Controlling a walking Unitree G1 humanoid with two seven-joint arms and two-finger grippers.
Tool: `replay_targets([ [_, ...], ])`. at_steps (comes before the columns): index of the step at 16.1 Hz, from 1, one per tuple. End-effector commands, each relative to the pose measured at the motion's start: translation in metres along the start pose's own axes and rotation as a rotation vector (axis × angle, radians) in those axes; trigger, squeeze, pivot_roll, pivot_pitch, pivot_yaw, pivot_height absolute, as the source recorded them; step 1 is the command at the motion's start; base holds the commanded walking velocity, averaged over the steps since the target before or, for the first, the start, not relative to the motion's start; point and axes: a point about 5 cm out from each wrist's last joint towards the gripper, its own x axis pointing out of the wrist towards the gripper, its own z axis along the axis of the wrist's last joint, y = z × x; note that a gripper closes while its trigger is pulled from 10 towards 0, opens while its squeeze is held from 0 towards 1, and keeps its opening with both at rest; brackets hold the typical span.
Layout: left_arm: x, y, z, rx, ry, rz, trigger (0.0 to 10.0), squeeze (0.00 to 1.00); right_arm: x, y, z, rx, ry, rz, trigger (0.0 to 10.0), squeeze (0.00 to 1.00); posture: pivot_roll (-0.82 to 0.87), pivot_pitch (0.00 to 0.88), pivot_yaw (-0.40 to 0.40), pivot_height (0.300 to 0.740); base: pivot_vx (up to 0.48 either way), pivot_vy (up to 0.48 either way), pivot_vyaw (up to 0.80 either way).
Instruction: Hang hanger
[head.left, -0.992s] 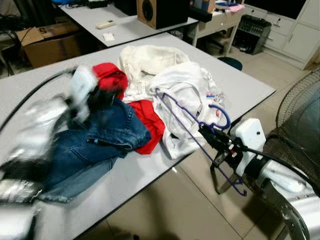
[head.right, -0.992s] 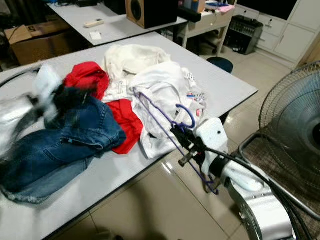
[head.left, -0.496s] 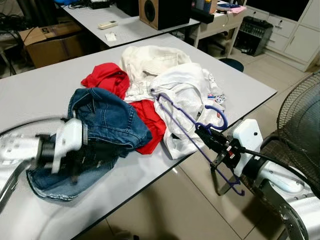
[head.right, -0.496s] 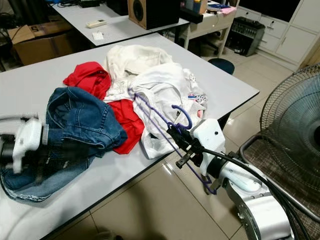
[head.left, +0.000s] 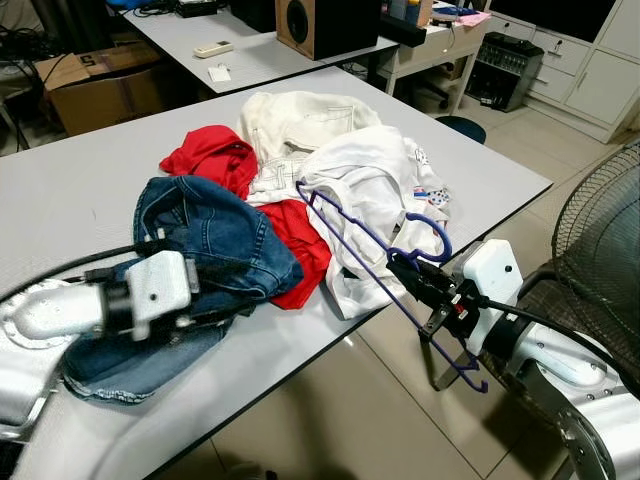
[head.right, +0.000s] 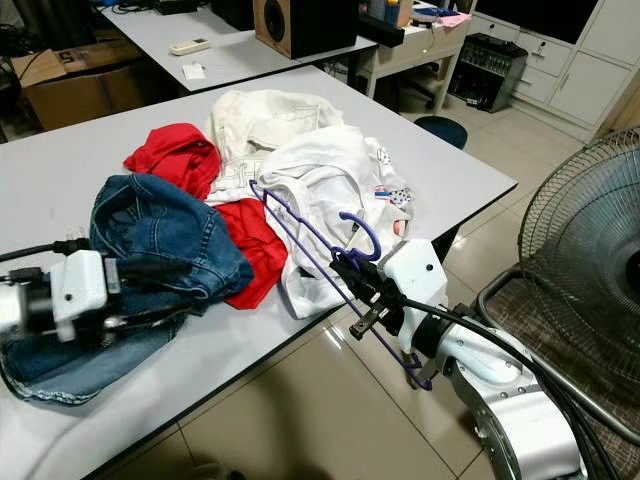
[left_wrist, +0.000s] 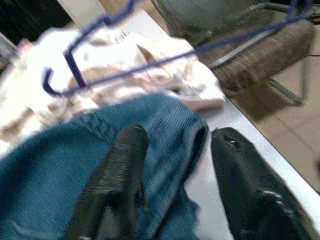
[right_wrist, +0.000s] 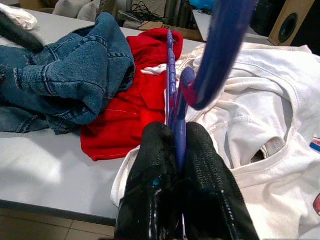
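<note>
The right gripper (head.left: 412, 277) is clamped on the thin purple plastic hanger (head.left: 375, 248), whose long axis slants over the white cotton shirt (head.left: 375, 180); the left gripper (left_wrist: 172, 165) gapes over blue denim jeans (head.left: 215, 240)

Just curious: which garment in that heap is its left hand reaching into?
The blue denim jeans; the left end effector straddles a fold, unlike the red and white clothes farther away.

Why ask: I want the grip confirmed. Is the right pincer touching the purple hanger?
Touching. In the right wrist view the right pincer has both black fingers pressed against the purple hanger, which runs between them with no gap.
</note>
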Motion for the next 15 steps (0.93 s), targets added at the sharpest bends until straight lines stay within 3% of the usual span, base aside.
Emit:
replay_targets([
  [1,0.003,0.001,0.004,0.057,0.004,0.01,10.0,1.0,0.0,-0.003,0.002,0.0,-0.008,0.0,10.0,0.0,0.02,0.0,-0.008,0.74,0.0,0.0,0.0],
  [4,0.012,-0.001,-0.013,0.113,0.097,0.076,10.0,1.0,0.002,-0.004,0.003,-0.004,-0.012,0.001,10.0,0.0,0.02,0.0,-0.008,0.74,0.0,0.0,0.0],
  [5,0.013,-0.002,-0.018,0.138,0.119,0.085,10.0,0.6,0.002,-0.005,0.004,-0.006,-0.013,0.0,10.0,0.0,0.01,0.0,-0.007,0.74,0.0,0.0,0.0],
  [6,0.014,-0.002,-0.021,0.151,0.13,0.095,10.0,0.0,0.002,-0.005,0.004,-0.008,-0.013,-0.001,10.0,0.0,0.01,0.0,-0.007,0.74,0.0,0.0,0.0],
  [8,0.017,0.006,-0.02,0.204,0.134,0.174,10.0,0.0,0.002,-0.006,0.005,-0.009,-0.014,-0.003,10.0,0.0,0.01,0.0,-0.007,0.74,0.0,0.0,0.0],
  [9,0.019,0.011,-0.019,0.185,0.111,0.225,9.0,0.0,0.002,-0.006,0.005,-0.01,-0.015,-0.003,10.0,0.0,0.01,0.0,-0.006,0.74,0.0,0.0,0.0],
  [10,0.02,0.016,-0.016,0.173,0.078,0.284,0.0,0.0,0.002,-0.006,0.005,-0.01,-0.015,-0.004,10.0,0.0,0.01,0.0,-0.004,0.74,0.0,0.0,0.0],
  [15,0.02,0.02,-0.017,0.189,0.067,0.323,0.0,0.0,0.003,-0.006,0.005,-0.012,-0.016,-0.007,10.0,0.0,0.01,0.0,-0.003,0.74,0.0,0.0,0.0],
])
